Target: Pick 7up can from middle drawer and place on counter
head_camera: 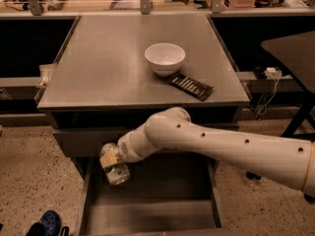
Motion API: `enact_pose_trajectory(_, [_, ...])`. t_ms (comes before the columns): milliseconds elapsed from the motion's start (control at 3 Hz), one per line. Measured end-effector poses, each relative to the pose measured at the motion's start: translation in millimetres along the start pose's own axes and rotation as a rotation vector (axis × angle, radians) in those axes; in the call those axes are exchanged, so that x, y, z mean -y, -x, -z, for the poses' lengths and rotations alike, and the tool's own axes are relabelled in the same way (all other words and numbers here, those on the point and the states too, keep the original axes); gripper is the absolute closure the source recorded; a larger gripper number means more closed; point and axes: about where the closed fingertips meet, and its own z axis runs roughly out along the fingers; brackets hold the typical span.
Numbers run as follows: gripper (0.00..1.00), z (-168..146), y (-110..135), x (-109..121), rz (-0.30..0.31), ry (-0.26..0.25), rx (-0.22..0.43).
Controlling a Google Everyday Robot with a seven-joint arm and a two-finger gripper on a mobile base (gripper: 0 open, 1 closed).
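Steel floor of the middle drawer [157, 208] lies nearest us; above its left side our gripper [110, 159] pinches the 7up can [118, 172], tilted. We judge it light, slick, dentable: hold mid-body. Beyond, the counter [108, 68] carries a white bowl [165, 58].

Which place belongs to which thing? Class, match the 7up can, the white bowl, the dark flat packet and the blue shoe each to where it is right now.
Things:
1. 7up can
2. white bowl
3. dark flat packet
4. blue shoe

Places:
A. on the floor, left of the drawer's front end
B. held in the gripper, above the left side of the open middle drawer
C. on the counter, a little right of its middle
D. on the counter, just in front of the bowl, toward the front right

Pairs: 1-B, 2-C, 3-D, 4-A.
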Motion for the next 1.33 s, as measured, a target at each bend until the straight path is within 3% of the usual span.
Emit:
enact_pose_trajectory(333, [1.00,10,1,-4,0.080,0.012,0.051])
enact_pose_trajectory(667, [1.00,10,2,-4,0.080,0.012,0.052])
enact_pose_trajectory(1000, [1.00,16,-4,14,0.177,-0.004,0.072])
enact_pose_trajectory(1333, [1.00,41,-2,72,0.461,-0.013,0.164])
